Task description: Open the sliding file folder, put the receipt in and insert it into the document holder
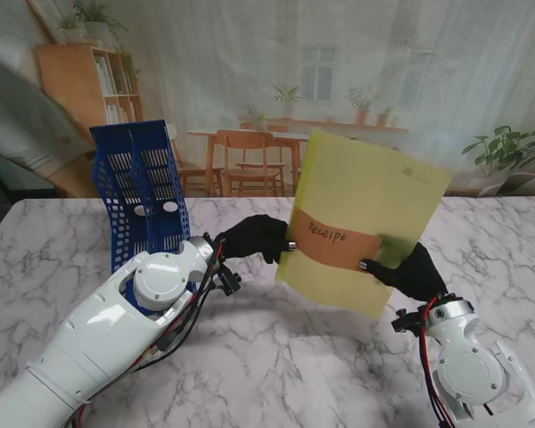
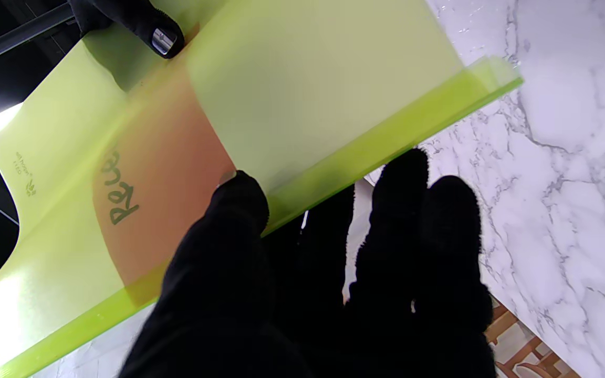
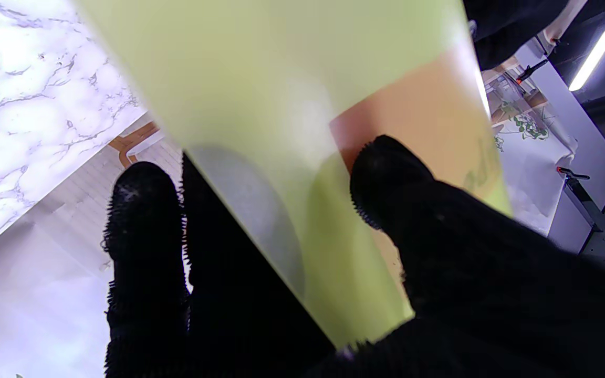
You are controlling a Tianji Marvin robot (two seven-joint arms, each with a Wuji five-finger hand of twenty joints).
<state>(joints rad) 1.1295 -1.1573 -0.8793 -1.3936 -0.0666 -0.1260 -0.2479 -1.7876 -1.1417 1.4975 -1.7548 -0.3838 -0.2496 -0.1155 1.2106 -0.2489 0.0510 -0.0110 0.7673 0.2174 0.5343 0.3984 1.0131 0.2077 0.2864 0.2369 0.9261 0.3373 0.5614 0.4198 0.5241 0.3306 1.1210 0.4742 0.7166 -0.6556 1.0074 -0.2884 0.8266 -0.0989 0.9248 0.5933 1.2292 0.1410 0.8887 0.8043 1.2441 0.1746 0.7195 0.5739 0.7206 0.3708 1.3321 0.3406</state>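
Note:
A yellow-green translucent file folder stands upright above the table, held between both hands. An orange receipt with handwriting shows through it. My left hand in a black glove grips the folder's left edge; its thumb presses on the folder over the receipt. My right hand pinches the folder's lower right edge, thumb in front on the folder, fingers behind it. The blue mesh document holder stands at the far left.
The marble table spreads under both arms. A printed backdrop of a room rises behind the table's far edge. The left forearm lies close in front of the document holder.

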